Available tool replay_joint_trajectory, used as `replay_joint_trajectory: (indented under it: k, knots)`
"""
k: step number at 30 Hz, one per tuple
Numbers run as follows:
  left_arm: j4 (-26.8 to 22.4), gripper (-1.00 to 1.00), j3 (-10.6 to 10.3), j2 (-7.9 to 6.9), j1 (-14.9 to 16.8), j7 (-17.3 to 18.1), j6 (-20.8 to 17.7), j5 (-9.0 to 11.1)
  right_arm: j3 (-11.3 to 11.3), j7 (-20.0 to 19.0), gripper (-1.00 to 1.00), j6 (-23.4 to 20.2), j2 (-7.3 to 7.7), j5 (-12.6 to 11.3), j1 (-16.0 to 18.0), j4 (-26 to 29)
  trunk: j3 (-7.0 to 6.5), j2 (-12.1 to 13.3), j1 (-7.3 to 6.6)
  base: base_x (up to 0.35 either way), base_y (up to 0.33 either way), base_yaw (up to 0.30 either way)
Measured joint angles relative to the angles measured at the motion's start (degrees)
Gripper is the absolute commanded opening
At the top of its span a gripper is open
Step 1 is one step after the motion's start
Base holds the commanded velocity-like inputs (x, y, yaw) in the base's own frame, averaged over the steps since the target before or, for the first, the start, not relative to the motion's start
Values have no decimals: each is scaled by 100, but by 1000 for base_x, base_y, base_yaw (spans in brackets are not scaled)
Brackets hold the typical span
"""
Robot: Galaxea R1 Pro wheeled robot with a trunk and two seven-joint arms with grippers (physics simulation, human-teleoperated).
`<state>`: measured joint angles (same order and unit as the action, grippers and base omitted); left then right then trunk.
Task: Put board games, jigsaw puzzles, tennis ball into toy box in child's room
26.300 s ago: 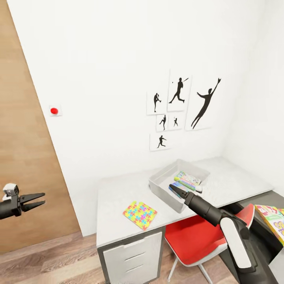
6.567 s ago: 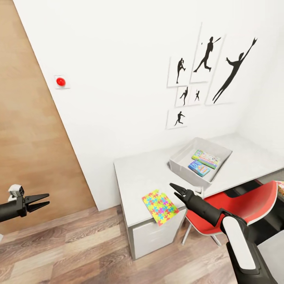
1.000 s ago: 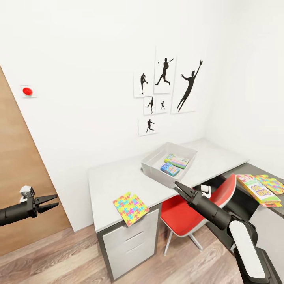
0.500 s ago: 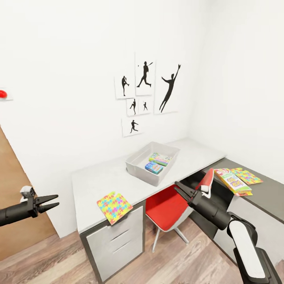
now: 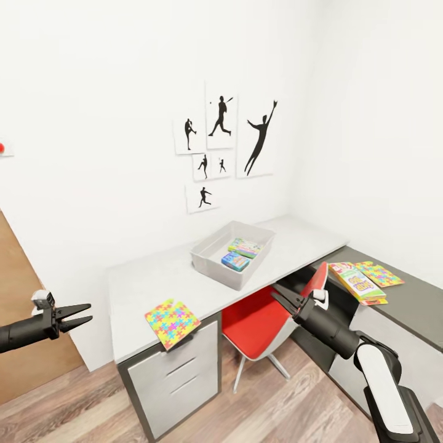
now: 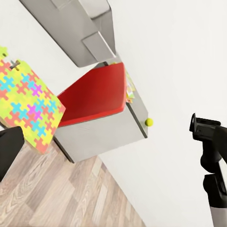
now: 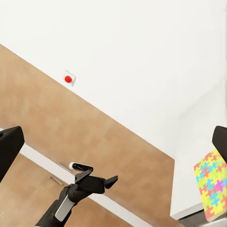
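Swinging right, the camera now takes in more dark desk. Left gripper (image 5: 72, 312) gapes empty; one puzzle (image 5: 171, 322) overhangs the table edge; box (image 5: 231, 253) holds two games; right gripper (image 5: 286, 297) parted; third game (image 5: 357, 282) and puzzle remain.

Black arms, pointed fingers (image 5: 288, 297) (white forearm shell)

We hold both arms out forward, the left end effector (image 5: 79, 312) low at our left with fingers parted and empty, the right end effector (image 5: 284, 297) likewise parted and empty.
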<state>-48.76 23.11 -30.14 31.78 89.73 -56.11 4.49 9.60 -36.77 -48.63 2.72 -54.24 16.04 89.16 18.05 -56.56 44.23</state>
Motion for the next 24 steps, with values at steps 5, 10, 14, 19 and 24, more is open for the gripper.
replay_joint_trajectory:
  k: [5, 10, 14, 19, 24]
  knots:
    - [0, 100, -4, 0, 0, 0, 2, -2, 0, -3, 100, 0, 0, 1, 0, -2, -4, 0, 0, 0, -275, -34]
    - [1, 100, -8, 1, 1, 0, 2, -3, 0, -9, 100, 0, 0, -1, -1, -2, -29, 0, 0, 0, -290, -139]
    - [1, 100, -9, 0, 0, 0, 2, 0, 0, -5, 100, 1, -2, 0, 0, -2, -41, 0, 1, -46, -266, -61]
    - [-2, 100, -8, 0, 0, 1, 2, -2, 0, 3, 100, 1, -7, -1, 0, -1, -45, 0, 0, -59, -76, 20]
    - [-3, 100, -8, 2, -2, 1, 2, -1, -1, 5, 100, 1, -9, -2, 1, 2, -63, 0, 0, -10, -11, 172]
